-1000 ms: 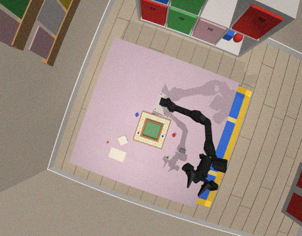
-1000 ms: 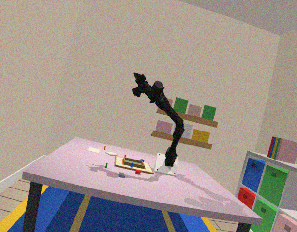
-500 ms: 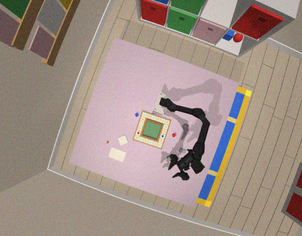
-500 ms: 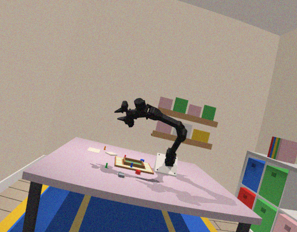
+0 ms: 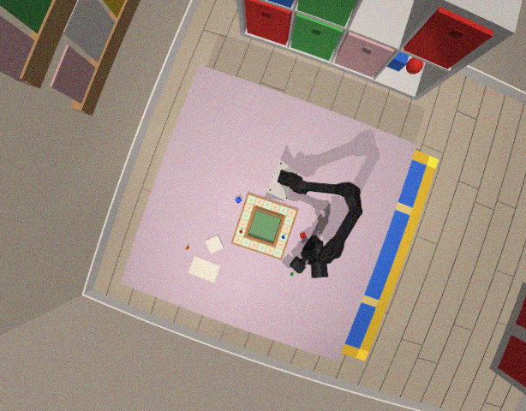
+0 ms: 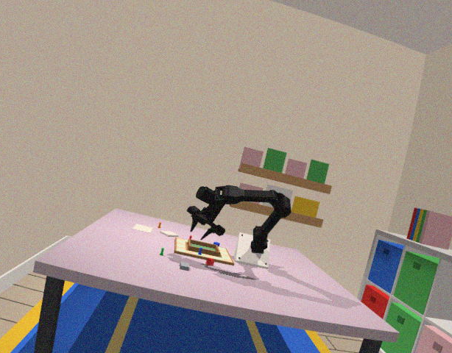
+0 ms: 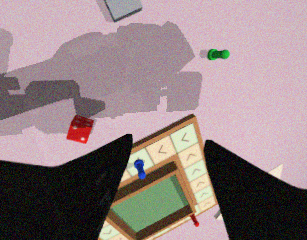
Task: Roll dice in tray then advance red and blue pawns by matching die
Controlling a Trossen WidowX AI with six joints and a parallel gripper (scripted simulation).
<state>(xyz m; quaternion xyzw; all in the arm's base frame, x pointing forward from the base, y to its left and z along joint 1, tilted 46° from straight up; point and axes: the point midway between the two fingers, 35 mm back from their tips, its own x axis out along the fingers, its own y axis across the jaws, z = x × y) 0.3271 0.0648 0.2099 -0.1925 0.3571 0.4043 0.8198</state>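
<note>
We hold our fingers fairly wide apart, with nothing between them, above the bench. The red die and blue die lie outside the board; both pawns, red and blue, stand on its track around the tray.
</note>
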